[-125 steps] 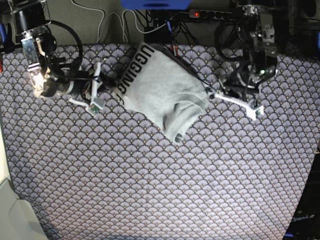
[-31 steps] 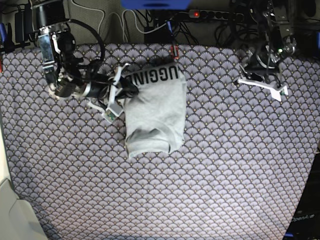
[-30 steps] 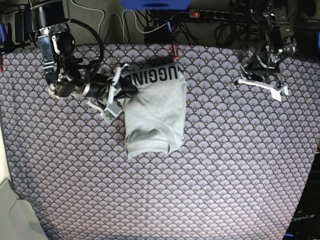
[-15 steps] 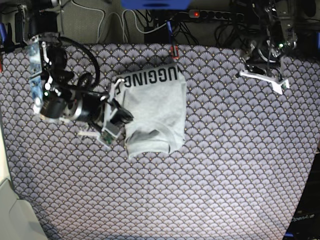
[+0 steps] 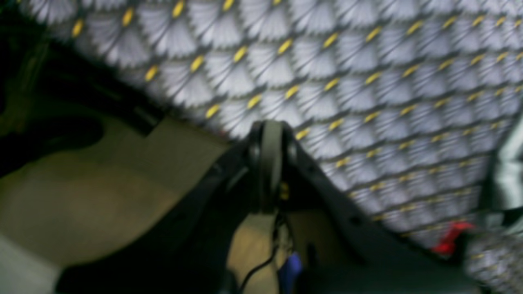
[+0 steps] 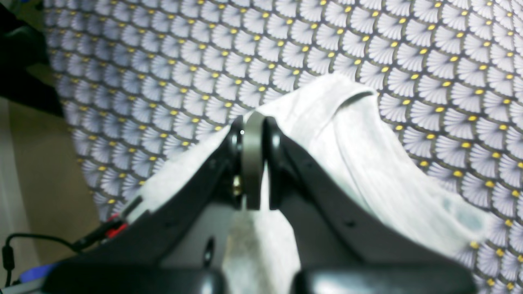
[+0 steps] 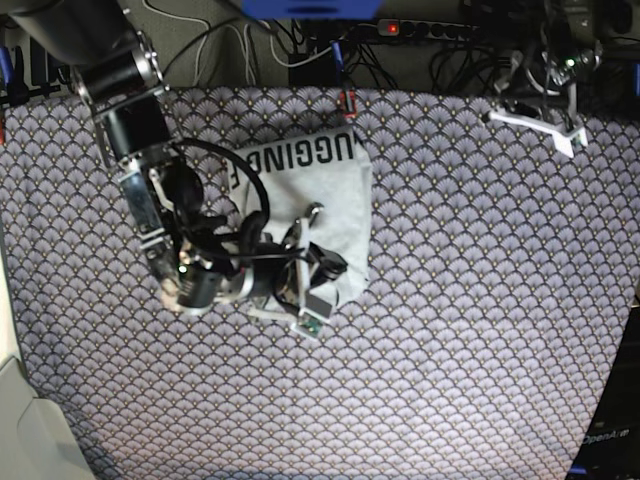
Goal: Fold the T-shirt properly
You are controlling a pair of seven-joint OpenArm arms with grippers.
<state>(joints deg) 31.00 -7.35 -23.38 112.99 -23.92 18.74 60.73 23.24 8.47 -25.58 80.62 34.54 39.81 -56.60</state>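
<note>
The light-grey T-shirt (image 7: 318,188) lies folded into a compact rectangle at the middle back of the tablecloth, black lettering along its far edge. My right gripper (image 7: 333,268) reaches over the shirt's near end. In the right wrist view it (image 6: 253,124) is shut well above the pale T-shirt (image 6: 367,163), and I see no cloth between the pads. My left gripper (image 7: 536,124) hangs at the far right corner, away from the shirt. The blurred left wrist view shows it (image 5: 269,132) shut over bare tablecloth.
The purple-grey scallop-patterned tablecloth (image 7: 470,330) covers the whole table. A small red clip (image 7: 347,101) sits at the back edge just behind the shirt. Cables and a power strip (image 7: 420,28) run along the back, beyond the table.
The right arm swung from the shirt's upper left edge down over its near end. The left arm drew back toward the far right corner. Four seconds ago the shirt lay diagonally; it now lies straight.
</note>
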